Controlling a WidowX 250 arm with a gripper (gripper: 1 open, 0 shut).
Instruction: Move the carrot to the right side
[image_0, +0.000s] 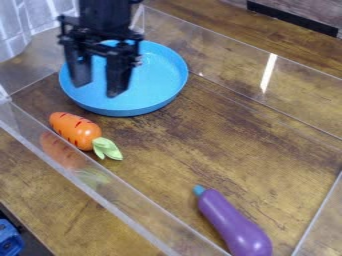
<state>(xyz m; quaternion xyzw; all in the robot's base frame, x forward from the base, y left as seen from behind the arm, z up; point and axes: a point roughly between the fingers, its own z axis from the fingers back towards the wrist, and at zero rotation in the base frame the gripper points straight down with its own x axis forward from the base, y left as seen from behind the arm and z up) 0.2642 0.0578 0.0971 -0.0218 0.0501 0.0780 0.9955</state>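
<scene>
One black two-fingered gripper (100, 78), jaws parted and empty, is shown upper left; descent should be centred astride the small orange toy carrot (76, 128).

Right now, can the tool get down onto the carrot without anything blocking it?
Probably yes. The tool hangs open over the blue plate, up and behind the carrot. The carrot lies alone on the wood, apart from the plate; the eggplant is far off. The clear wall beside it could crowd a finger.

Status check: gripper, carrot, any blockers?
Black gripper open, empty, above the blue round plate. Small orange toy carrot untouched at left. Purple toy eggplant lying at front right.
</scene>
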